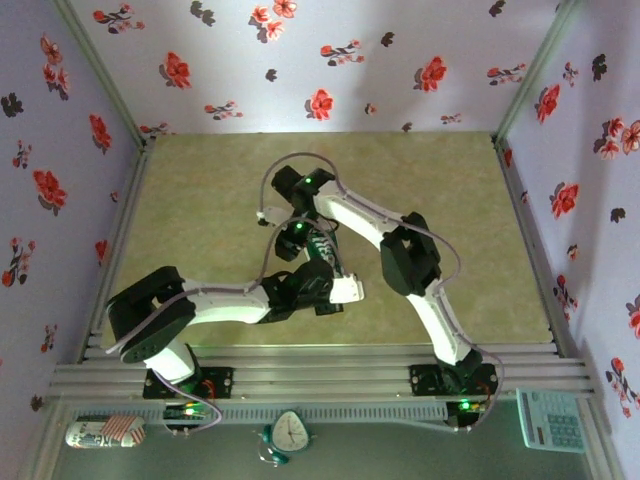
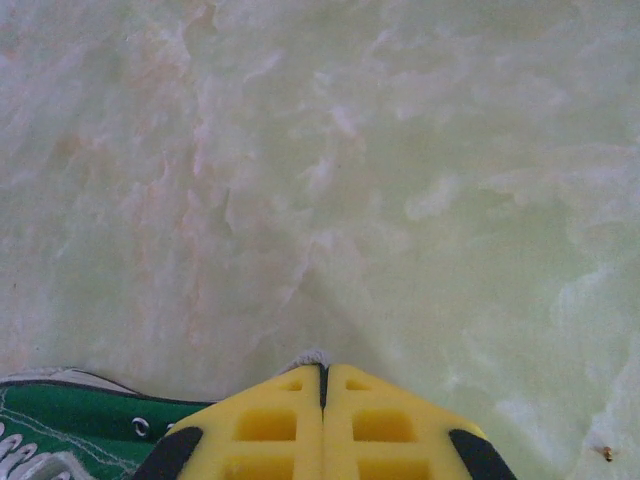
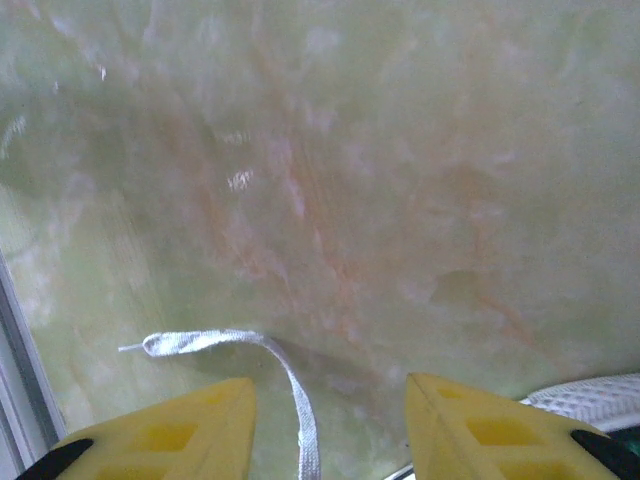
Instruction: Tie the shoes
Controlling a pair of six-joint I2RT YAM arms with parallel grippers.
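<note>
White lace [image 3: 200,341] lies between right gripper's [image 3: 330,383] parted fingers [image 3: 180,425]

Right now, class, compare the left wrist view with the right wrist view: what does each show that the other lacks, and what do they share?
Left wrist: the left gripper shut, beside the green sneaker and its eyelet side. Right wrist: the right gripper open, a loose white lace lying between its fingers. Both: yellow fingers over the marbled table.
</note>
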